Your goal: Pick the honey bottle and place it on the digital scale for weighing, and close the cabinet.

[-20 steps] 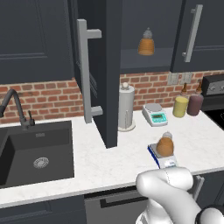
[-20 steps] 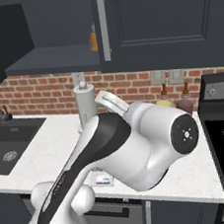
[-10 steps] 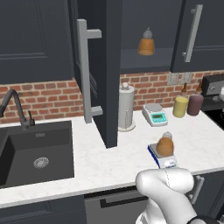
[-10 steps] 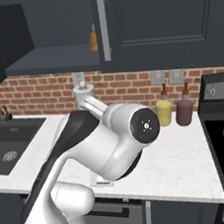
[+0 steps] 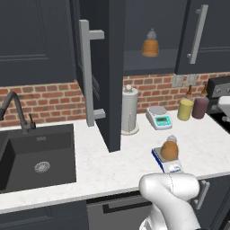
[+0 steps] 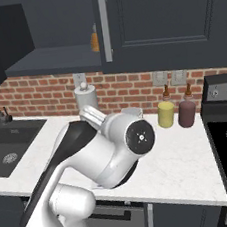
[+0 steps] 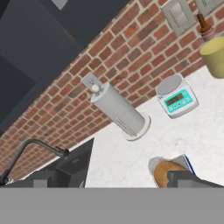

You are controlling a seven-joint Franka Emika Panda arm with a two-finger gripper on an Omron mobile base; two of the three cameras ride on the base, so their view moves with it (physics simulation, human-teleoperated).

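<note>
Retracted arm; honey bottle [image 7: 165,173] on digital scale

honey bottle [image 5: 170,149] amber-orange, whitish cap | digital scale [image 5: 166,163] blue body, white front | cabinet [image 5: 109,67] dark charcoal-navy, grey bar handle | wall [image 5: 45,99] red brick | counter [image 5: 126,159] white marbled | second scale [image 7: 176,97] white, teal panel
</note>
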